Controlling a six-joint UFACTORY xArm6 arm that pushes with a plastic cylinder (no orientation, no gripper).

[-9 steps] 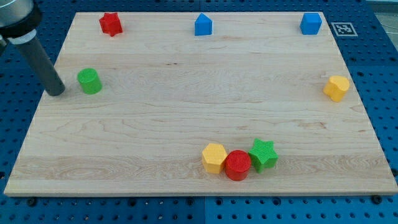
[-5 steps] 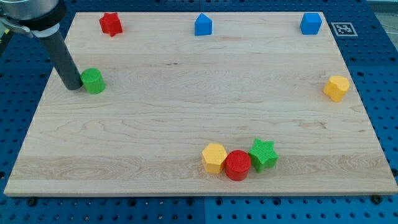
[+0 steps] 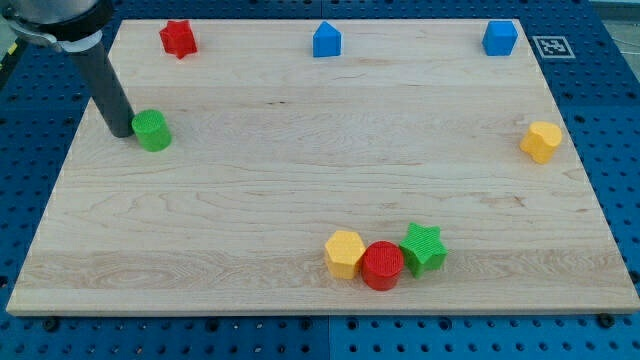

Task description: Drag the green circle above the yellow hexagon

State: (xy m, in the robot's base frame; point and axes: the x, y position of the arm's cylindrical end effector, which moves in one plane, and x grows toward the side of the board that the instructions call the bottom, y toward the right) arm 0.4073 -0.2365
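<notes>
The green circle [image 3: 152, 131] stands on the wooden board [image 3: 300, 150] near its left edge. My tip [image 3: 121, 130] rests on the board, touching the green circle's left side. The yellow hexagon [image 3: 345, 253] sits near the board's bottom edge, far to the lower right of the green circle. A red circle [image 3: 382, 265] touches the hexagon's right side, and a green star [image 3: 424, 248] touches the red circle.
A red star [image 3: 178, 38] is at the top left. A blue triangular block [image 3: 326, 40] is at the top middle and a blue cube [image 3: 499, 38] at the top right. Another yellow block [image 3: 541, 141] sits at the right edge.
My tip moved right, reached the green circle's left side and nudged it slightly to the right.
</notes>
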